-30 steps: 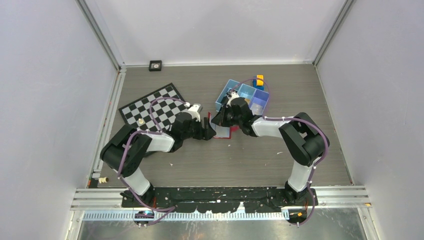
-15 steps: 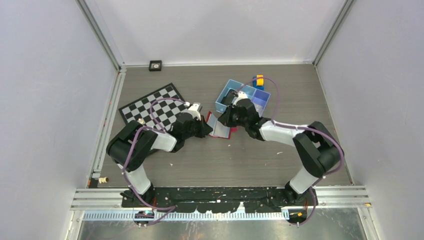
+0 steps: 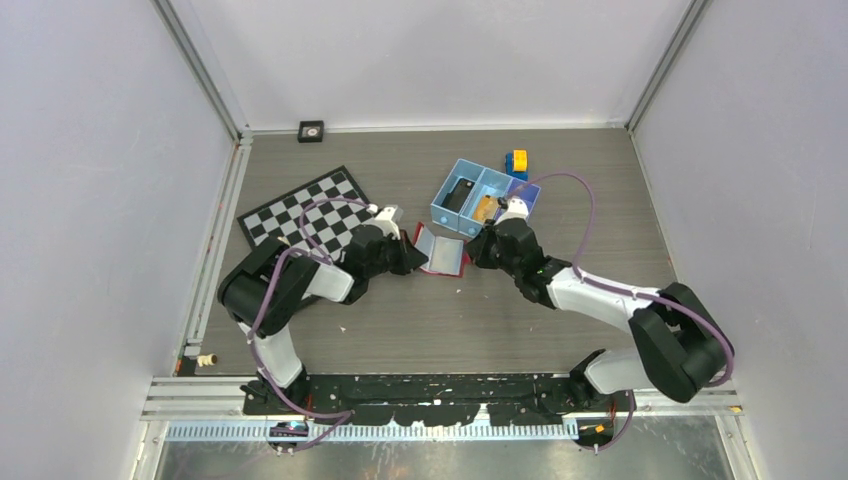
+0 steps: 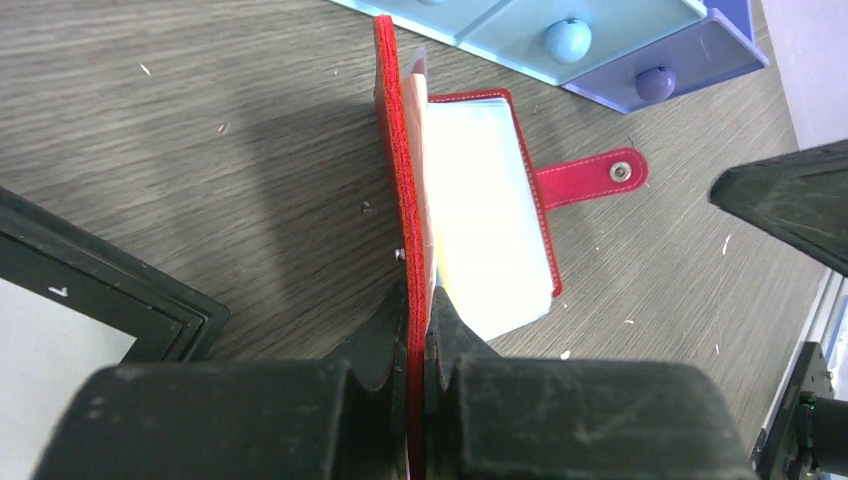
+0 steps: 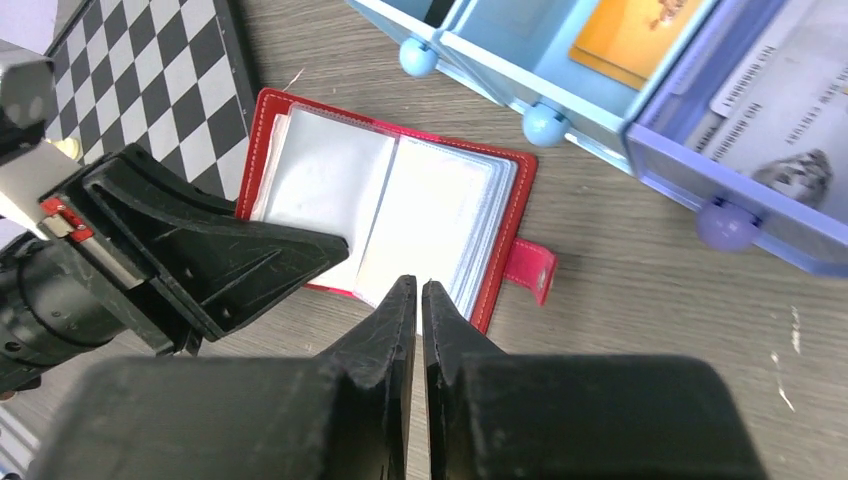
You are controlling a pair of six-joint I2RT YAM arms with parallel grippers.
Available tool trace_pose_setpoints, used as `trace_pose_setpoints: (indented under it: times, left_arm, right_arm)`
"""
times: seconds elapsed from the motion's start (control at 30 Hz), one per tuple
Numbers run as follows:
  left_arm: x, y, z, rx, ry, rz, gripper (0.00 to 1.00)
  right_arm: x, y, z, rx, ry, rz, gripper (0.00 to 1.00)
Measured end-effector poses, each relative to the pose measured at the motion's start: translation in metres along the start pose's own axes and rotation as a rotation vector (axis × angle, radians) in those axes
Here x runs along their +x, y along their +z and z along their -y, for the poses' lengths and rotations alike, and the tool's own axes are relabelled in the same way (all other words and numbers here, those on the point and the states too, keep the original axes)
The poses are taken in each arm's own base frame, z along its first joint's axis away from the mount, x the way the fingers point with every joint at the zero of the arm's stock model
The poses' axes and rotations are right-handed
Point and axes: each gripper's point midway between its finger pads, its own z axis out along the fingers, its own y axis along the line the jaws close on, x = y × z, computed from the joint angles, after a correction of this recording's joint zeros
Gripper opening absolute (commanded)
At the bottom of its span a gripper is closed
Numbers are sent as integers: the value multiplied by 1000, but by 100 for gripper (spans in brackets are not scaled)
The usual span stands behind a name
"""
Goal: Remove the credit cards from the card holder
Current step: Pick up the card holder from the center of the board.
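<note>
The card holder, a red wallet, lies open on the table and shows pale clear sleeves. Its snap tab sticks out to the right. My left gripper is shut on the wallet's left cover, which stands up on edge. My right gripper hovers at the wallet's near right edge, its jaws shut to a thin slit with nothing seen in it. Two credit cards lie in the blue tray: an orange-gold one in the middle compartment and a greyish one in the purple compartment.
The blue three-compartment tray stands just behind the wallet, with a dark object in its left compartment. A checkerboard lies at the left under my left arm. A yellow and blue block sits behind the tray.
My left gripper has closed on the wallet's left cover. My right arm has drawn back to the right, off the wallet, which now lies open.
</note>
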Motion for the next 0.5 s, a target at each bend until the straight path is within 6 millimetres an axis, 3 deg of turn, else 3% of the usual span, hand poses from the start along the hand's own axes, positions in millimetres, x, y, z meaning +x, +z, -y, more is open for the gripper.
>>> trace_pose_setpoints:
  times: [0.17,0.27,0.33,0.43,0.5]
  left_arm:
    - [5,10,-1,14,-30,-25,0]
    - [1,14,4,27,-39,-28,0]
    - [-2,16,6,31,-46,-28,0]
    - [-1,16,6,28,-55,-34,0]
    - [-1,15,7,32,-69,-34,0]
  right_arm:
    - [-9,-16,7,26,37,60,13]
    - [-14,-21,4,7,46,89,21]
    - [-10,-20,4,2,53,72,36]
    - [-2,-19,4,0,83,46,71]
    - [3,-19,8,5,106,39,76]
